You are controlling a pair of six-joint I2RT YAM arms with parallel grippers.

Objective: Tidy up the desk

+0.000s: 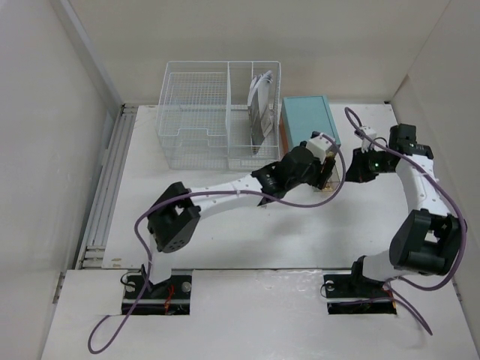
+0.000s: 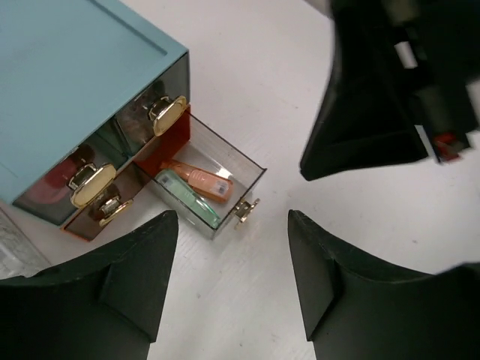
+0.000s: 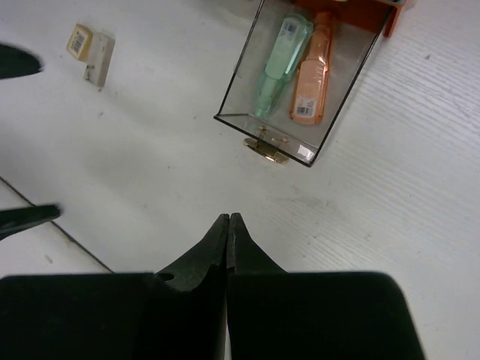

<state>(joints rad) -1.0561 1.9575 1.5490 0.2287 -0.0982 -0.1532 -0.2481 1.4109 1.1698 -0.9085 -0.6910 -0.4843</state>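
The matte white rectangular tabletop (image 1: 262, 240) is seen filling the space between white walls, with everything else set on its far half. At its back edge a white wire basket (image 1: 191, 112) of fine square mesh is placed, split into compartments, and grey papers (image 1: 261, 105) are stood in the right one. Just beside it on the right a boxy teal cabinet (image 1: 309, 118) with a smooth flat top is found. The left fingers (image 2: 142, 277), black and wedge-shaped, are held spread above the tabletop in front of that cabinet, gripping nothing; the right fingers (image 3: 227, 225) are pressed together into one point, empty. One smoky transparent drawer (image 2: 251, 174) with an orange back is seen pulled out of the cabinet's lower row. A slim orange tube (image 2: 199, 178) and a pale green tube (image 2: 187, 196) are laid side by side inside it. A small brass handle (image 2: 245, 211) is fixed to its front. A small pale block (image 3: 90, 54) is left lying on the tabletop, apart from the drawer.
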